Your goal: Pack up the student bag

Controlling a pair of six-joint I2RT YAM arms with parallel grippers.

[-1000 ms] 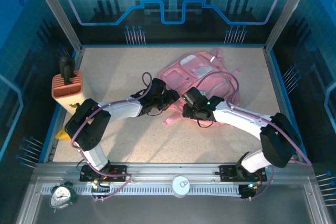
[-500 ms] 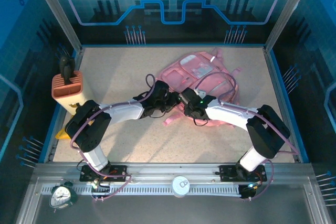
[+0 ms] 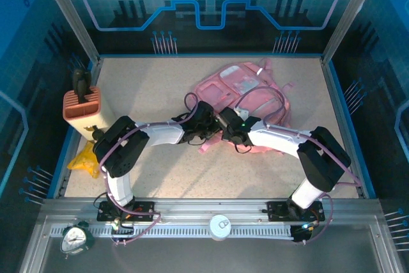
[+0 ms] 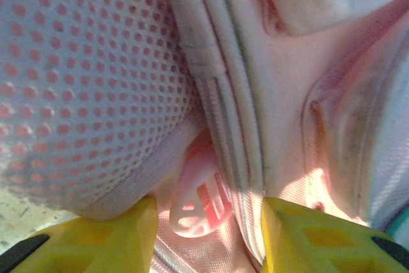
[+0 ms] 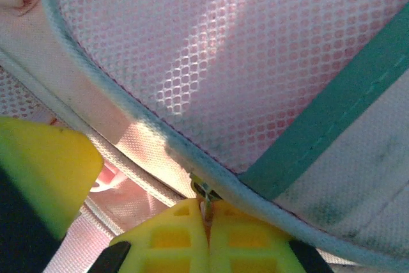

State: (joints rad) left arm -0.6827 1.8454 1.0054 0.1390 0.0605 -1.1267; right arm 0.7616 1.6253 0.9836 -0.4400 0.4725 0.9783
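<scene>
Student bag (image 3: pixel 246 87): a large soft pink fabric backpack with mesh panels and pale strips. It lies flat on the speckled beige table (image 3: pixel 147 87), right of centre toward the far edge. Both arms reach in and meet at its near-left edge.

Left gripper (image 4: pixel 208 215): yellow fingers (image 4: pixel 96 241) are spread apart with nothing clamped. A pale pink plastic tab (image 4: pixel 195 199) sits in the gap between them, beside a stitched zip seam and a dotted mesh panel (image 4: pixel 83 75).

Right gripper (image 5: pixel 206 222): fingers are pressed together and appear to pinch a small metal zip pull (image 5: pixel 204 193). The pull sits at the piped edge of a white mesh pocket (image 5: pixel 255 62).

Orange ribbed box (image 3: pixel 82 108): stands at the table's left edge, well apart from the bag, with a dark object upright in it.

Handling, as a judgement:
- The bag looks light and limp, with no stiffness of its own. Pulled by the zip alone, it will likely slide or bunch up instead of opening.
- One gripper should brace the fabric fold or the tab just beside the zip while the other draws the pull along the seam.
- Mesh may snag on a fingertip, and the smooth strips offer poor purchase.
- For lifting or turning the bag, a strap or a seam edge is the safer hold
</scene>
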